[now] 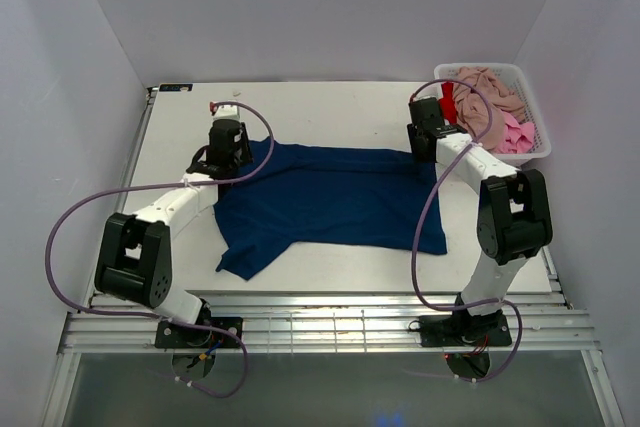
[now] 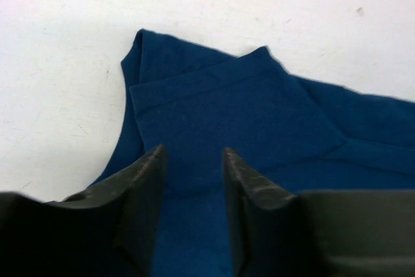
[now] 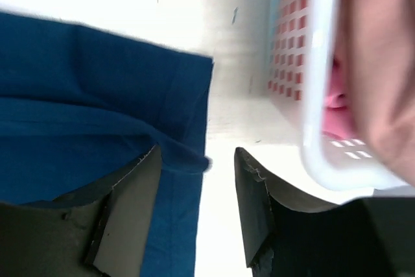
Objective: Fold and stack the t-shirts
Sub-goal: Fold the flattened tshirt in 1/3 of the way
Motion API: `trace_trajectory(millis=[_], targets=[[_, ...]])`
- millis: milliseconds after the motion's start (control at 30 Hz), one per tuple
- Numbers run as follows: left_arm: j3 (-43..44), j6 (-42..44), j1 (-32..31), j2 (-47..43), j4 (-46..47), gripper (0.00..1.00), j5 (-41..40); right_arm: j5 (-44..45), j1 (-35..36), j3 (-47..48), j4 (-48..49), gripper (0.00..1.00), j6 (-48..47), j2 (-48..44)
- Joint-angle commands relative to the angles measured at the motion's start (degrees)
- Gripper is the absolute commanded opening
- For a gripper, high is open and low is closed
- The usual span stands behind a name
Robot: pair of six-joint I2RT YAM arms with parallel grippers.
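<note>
A navy blue t-shirt (image 1: 330,197) lies spread across the middle of the white table (image 1: 330,107), with no print showing. My left gripper (image 1: 232,152) is open over its far left corner. In the left wrist view the jaws (image 2: 193,160) stand apart just above the navy cloth (image 2: 227,105), near a folded sleeve. My right gripper (image 1: 425,142) is open at the shirt's far right corner. In the right wrist view (image 3: 198,160) a raised fold of the navy edge (image 3: 181,154) lies between the jaws, by the left finger. More t-shirts fill the basket: pink-beige (image 1: 485,102), bright pink (image 1: 515,135), red (image 1: 447,92).
A white slotted plastic basket (image 1: 533,107) stands at the far right corner, close to my right gripper; its wall shows in the right wrist view (image 3: 318,82). White walls enclose the table on three sides. A metal rail (image 1: 330,332) runs along the near edge.
</note>
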Motion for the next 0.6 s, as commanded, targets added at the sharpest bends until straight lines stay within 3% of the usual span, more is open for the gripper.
trace_trajectory(millis=[0,33,67,133,567], targets=[[-0.3,-1.7,-0.8,-2.6,2.1,0.45,-1.0,0.6,0.3,0.3,4.1,0.5,0.5,-2.5],[0.3,-1.7,-0.8,0.0,2.1,0.31,-0.9,-1.0,0.3,0.5,4.9,0.31,0.6,-2.2],[2.1,-1.7,-0.8,1.7,2.1,0.2,-1.2,-1.6,0.3,0.7,5.6,0.2,0.9,-1.8],[4.1,-2.1,-0.8,6.4,2.0,0.03,-1.1,-2.9,0.2,2.1,6.7,0.08,1.1,0.0],[10.6,-0.5,-0.9,15.3,3.4,0.0,1.2,-2.3,0.2,5.9,7.6,0.08,-0.1,9.3]])
